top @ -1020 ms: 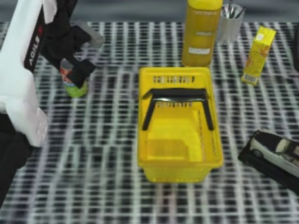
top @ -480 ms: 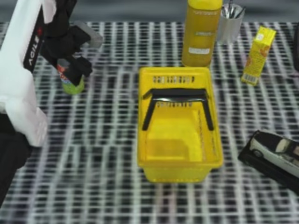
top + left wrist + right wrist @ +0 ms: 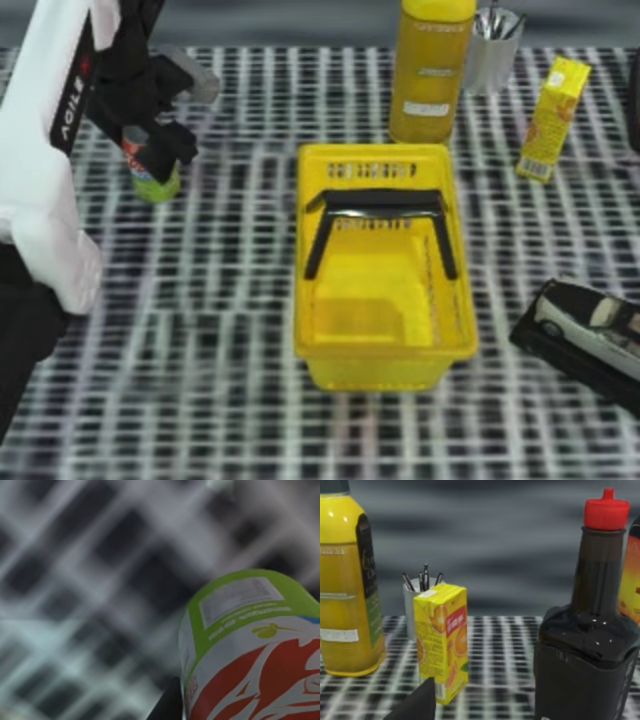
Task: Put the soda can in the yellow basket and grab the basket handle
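Observation:
The soda can (image 3: pixel 152 180), red over green, is at the table's far left, and my left gripper (image 3: pixel 150 150) comes down over it and is shut on it. In the left wrist view the soda can (image 3: pixel 250 645) fills the lower right of the frame, with one dark finger (image 3: pixel 167 705) pressed against its side. The yellow basket (image 3: pixel 385 372) stands at the middle of the table, to the right of the can. Its black basket handle (image 3: pixel 380 200) lies folded across the far half. My right gripper (image 3: pixel 480 715) is parked at the right edge, open, with nothing in it.
A tall yellow bottle (image 3: pixel 430 70) and a cup of pens (image 3: pixel 493 45) stand behind the basket. A yellow carton (image 3: pixel 553 118) is at the back right. My right gripper is at the right edge. A dark sauce bottle (image 3: pixel 590 645) is close to the right gripper.
The left gripper and the can shifted slightly up and to the left together between one second and half a second ago. Since then nothing has moved.

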Controlling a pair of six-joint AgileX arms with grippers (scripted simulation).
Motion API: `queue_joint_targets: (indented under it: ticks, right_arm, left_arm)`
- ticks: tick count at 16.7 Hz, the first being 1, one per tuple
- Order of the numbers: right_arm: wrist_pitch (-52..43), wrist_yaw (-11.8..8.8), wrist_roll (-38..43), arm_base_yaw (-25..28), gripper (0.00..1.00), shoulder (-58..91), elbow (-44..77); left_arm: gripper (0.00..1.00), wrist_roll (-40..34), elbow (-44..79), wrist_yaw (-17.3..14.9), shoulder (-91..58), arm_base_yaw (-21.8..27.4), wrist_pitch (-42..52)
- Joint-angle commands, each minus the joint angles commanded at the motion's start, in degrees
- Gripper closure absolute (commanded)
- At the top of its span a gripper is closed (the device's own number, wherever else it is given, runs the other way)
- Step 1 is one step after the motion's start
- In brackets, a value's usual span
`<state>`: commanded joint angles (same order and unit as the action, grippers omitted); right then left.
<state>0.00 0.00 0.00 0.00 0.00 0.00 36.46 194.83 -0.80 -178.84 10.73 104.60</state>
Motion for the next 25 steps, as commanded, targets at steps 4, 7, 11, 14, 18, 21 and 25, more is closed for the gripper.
queue_joint_targets:
  ticks: [4,7,11,14,18,21,25]
  right_arm:
    - [0.0,0.0,0.0,0.0,0.0,0.0,0.0]
    - [0.0,0.0,0.0,0.0,0.0,0.0,0.0]
    - [0.0,0.0,0.0,0.0,0.0,0.0,0.0]
    - [0.0,0.0,0.0,0.0,0.0,0.0,0.0]
    - [0.0,0.0,0.0,0.0,0.0,0.0,0.0]
    - [0.0,0.0,0.0,0.0,0.0,0.0,0.0]
    - [0.0,0.0,0.0,0.0,0.0,0.0,0.0]
  left_arm:
    - [1.0,-0.5,-1.2,-1.4,2.0,0.2,-3.1]
    - [1.0,-1.9,-5.1,-5.2,6.8,0.6,-11.8]
    - [1.0,-5.4,-14.9,-13.2,15.2,1.2,-29.1]
    - [1.0,-9.2,-25.8,-20.7,21.6,1.8,-44.3]
    - [1.0,-15.4,-44.1,-31.7,29.6,2.7,-65.3]
    - [1.0,-20.3,-59.6,-40.1,35.0,3.5,-81.0]
    - [1.0,-26.4,-80.3,-50.7,41.6,4.8,-101.2]
